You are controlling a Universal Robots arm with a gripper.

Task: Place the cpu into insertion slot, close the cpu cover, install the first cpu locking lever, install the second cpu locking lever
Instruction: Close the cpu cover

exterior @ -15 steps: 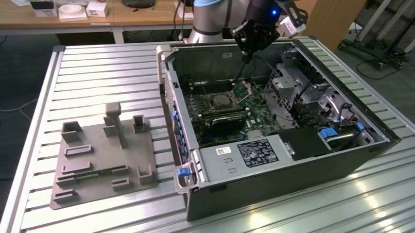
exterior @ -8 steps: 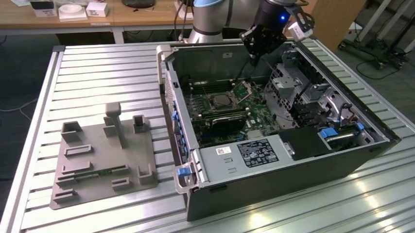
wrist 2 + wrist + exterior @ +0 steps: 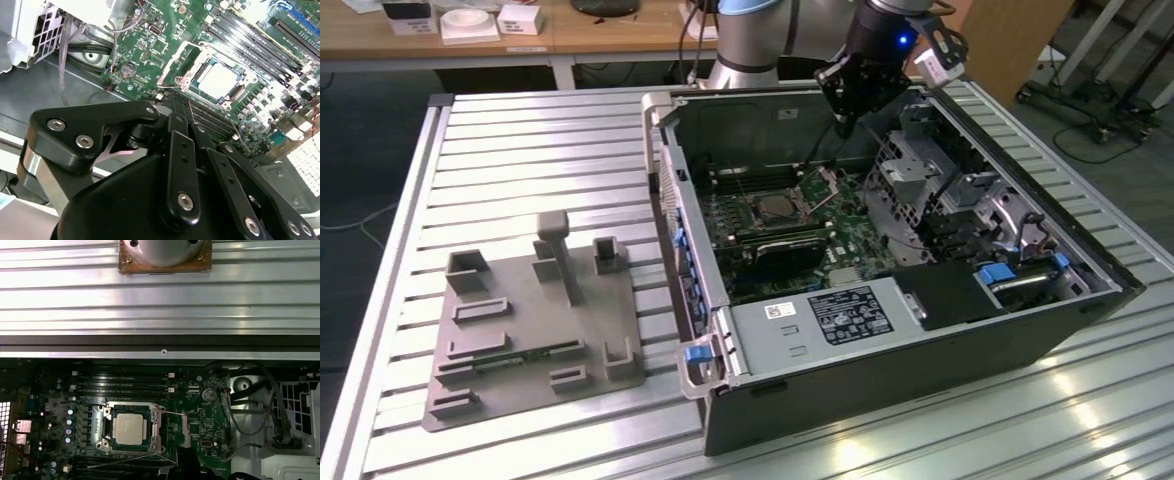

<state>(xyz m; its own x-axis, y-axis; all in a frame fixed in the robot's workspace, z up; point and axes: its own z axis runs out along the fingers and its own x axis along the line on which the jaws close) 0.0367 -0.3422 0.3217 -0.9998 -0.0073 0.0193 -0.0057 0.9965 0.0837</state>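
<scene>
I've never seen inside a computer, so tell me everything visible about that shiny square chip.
The chip is a small flat square with a pale silver metal top. It lies level in its socket on the green board, uncovered: the metal cover stands hinged open beside it. Nothing touches its top.

- A ribbed metal table (image 3: 520, 130), light glinting on its near part.
- Far behind, a wooden desk (image 3: 574, 35).
- Grey floor (image 3: 360, 150) at the exterior view's left.

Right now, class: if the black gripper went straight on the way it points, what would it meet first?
Probably the green circuit board beside the raised silvery metal cover frame; the black gripper points down there, but depth is unclear.
</scene>
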